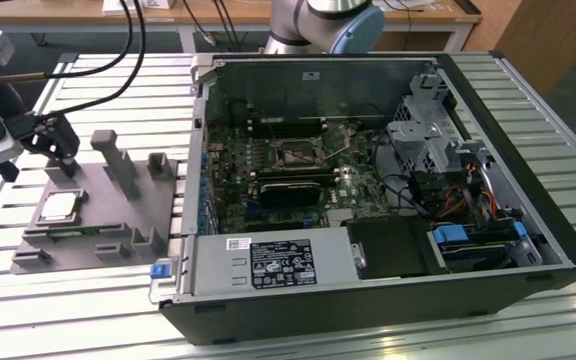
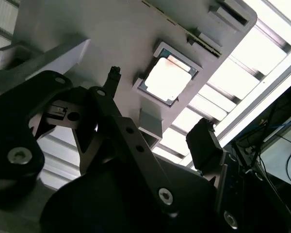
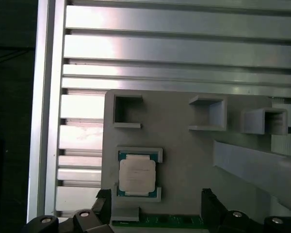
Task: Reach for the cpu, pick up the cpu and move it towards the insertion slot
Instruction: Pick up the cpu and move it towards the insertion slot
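A slatted metal table (image 1: 78, 307) fills the scene, with desks and floor behind it. The arm (image 1: 328, 19) is cut off at the top edge of the exterior view, and the gripper (image 1: 33, 154) runs off the exterior view's left edge, so much of its body is lost. In both wrist views only the dark fingers (image 3: 208, 204) and linkage show, and in the first they cover part of a green memory strip (image 3: 165, 221) lying along the edge of the grey fixture (image 1: 108, 206). The insertion slot (image 1: 296, 154) is small in the exterior view, and how its lever stands cannot be told.

The jaws are spread wide and hold nothing. In the second wrist view the gripper (image 2: 158, 103) hangs clear of the fixture, a finger to either side of the chip.

The cpu (image 1: 60, 208) lies flat in a square recess (image 3: 138, 154) of the fixture, at the exterior view's left and well apart from the slot. Tall grey posts (image 1: 113, 161) stand beside it, between the chip and the computer case (image 1: 308, 82).

The case lies open on its side. Inside sit the motherboard (image 1: 268, 176), which carries the slot, and a power supply (image 1: 268, 262) along the near wall.
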`<state>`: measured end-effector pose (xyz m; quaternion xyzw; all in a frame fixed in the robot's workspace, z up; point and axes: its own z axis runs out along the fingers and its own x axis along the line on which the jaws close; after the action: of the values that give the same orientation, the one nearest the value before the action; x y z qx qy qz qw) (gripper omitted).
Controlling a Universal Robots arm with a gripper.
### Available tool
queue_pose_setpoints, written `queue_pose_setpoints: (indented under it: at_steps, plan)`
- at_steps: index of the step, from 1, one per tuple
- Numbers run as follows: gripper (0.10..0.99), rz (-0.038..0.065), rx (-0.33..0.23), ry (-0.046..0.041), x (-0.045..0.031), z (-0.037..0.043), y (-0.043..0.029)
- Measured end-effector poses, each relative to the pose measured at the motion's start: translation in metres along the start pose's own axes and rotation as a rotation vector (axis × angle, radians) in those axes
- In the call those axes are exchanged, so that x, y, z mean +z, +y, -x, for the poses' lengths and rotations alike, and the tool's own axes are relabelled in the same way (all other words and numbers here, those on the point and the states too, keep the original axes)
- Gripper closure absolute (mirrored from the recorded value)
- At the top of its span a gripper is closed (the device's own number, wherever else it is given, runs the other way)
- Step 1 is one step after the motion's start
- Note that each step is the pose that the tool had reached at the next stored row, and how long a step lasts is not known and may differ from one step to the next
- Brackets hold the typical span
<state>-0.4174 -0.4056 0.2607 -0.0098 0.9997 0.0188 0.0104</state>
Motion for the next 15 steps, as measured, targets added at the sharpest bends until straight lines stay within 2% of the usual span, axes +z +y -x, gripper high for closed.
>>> queue_pose_setpoints:
  at_steps: [15]
  plan:
    - [0.263, -0.001, 0.012, -0.0011, 0.026, -0.0037, -0.0009]
